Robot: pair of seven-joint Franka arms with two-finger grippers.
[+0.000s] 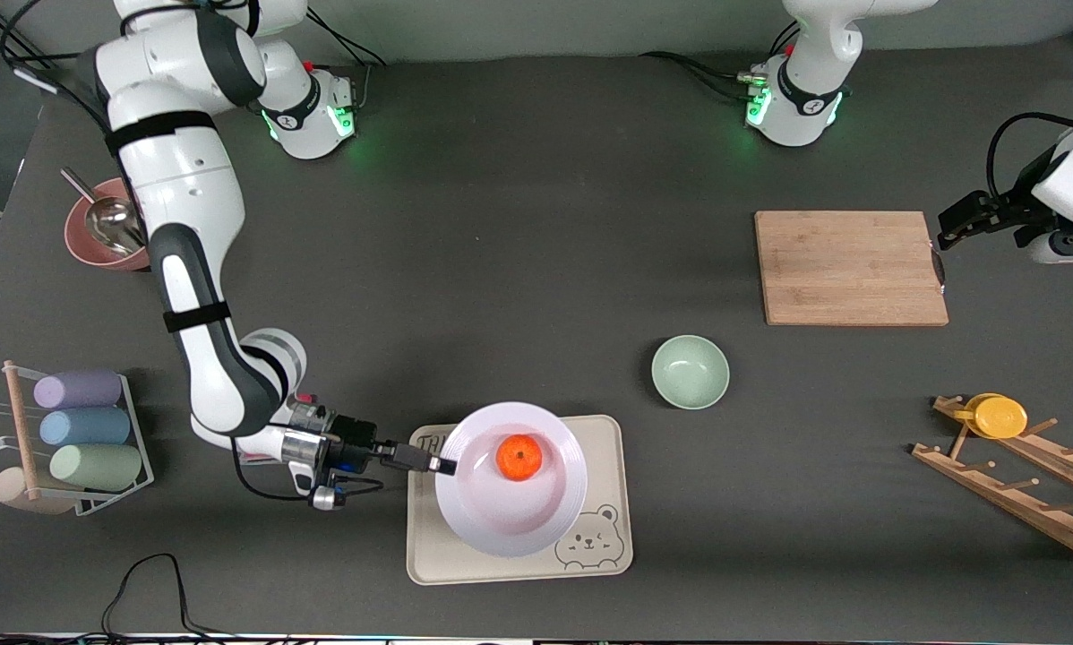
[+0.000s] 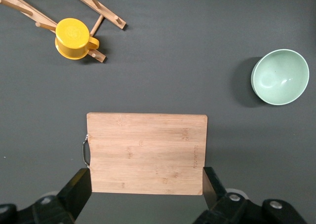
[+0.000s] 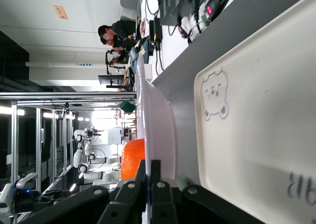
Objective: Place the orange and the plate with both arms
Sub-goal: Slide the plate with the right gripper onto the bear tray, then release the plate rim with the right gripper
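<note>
right now i have the right end effector [image 1: 445,465] pinching the rim of the plate [image 1: 487,515] on the side toward the right arm's end of the desk [image 1: 501,224]. in the right wrist view its two black fingers [image 3: 157,194] are pressed against the thin white edge of the plate [image 3: 160,135], one on each face of the rim. that same view shows the plate raised clear of the cream bear tray [image 3: 266,130] rather than resting flat on it.

from the front view the plate sits over the bear tray [image 1: 604,537], covering much of the tray's half toward the right arm, with the printed bear face showing just past the plate's edge. the orange [image 1: 519,457] lies in the plate's well, a little off centre, and i can see its orange side [image 3: 132,157] above the rim in the right wrist view too.

my left end effector [image 1: 948,235] waits over the end of the wooden cutting board [image 1: 850,267] that points toward the left arm's end of the desk. its fingers [image 2: 79,187] are spread wide, straddling the board [image 2: 146,152] in the left wrist view, gripping nothing.

the pale green bowl [image 1: 690,371] stands between the board and the tray, and the yellow cup [image 1: 998,416] hangs on the wooden rack [image 1: 1020,488].
</note>
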